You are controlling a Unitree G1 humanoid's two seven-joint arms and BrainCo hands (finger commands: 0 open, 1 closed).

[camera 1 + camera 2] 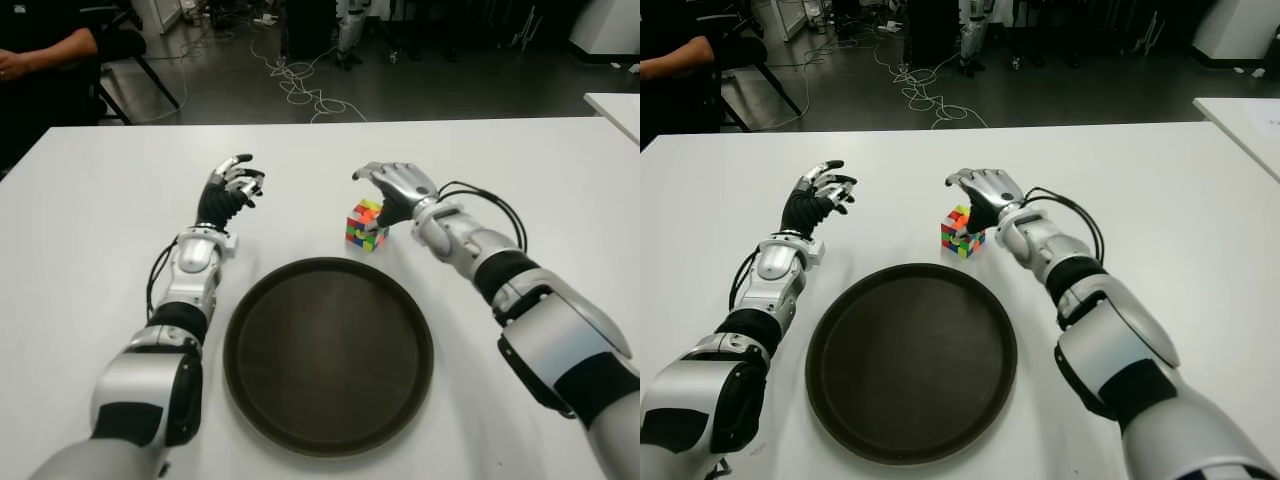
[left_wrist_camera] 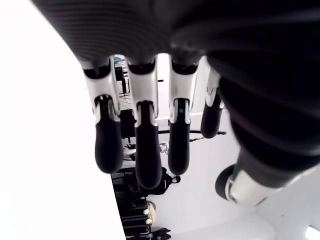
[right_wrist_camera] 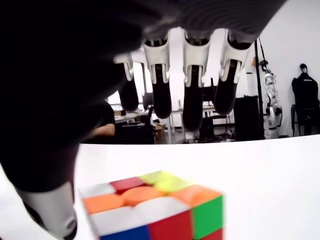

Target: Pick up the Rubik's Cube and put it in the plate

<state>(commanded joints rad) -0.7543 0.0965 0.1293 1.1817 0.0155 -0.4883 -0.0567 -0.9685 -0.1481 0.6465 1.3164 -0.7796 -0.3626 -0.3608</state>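
Note:
The multicoloured Rubik's Cube [image 1: 367, 225] stands on the white table [image 1: 540, 170], just beyond the far rim of the dark round plate [image 1: 330, 350]. My right hand [image 1: 393, 187] hovers over the cube's far right side with its fingers spread, holding nothing. In the right wrist view the fingers [image 3: 192, 107] hang above the cube [image 3: 155, 210] with a gap between them. My left hand [image 1: 232, 185] shows to the left of the cube, fingers loosely bent with nothing in them. The plate holds nothing.
A person's arm [image 1: 40, 50] shows beyond the table's far left corner, beside a chair. Cables [image 1: 300, 90] lie on the floor behind the table. The corner of another white table [image 1: 615, 105] stands at the far right.

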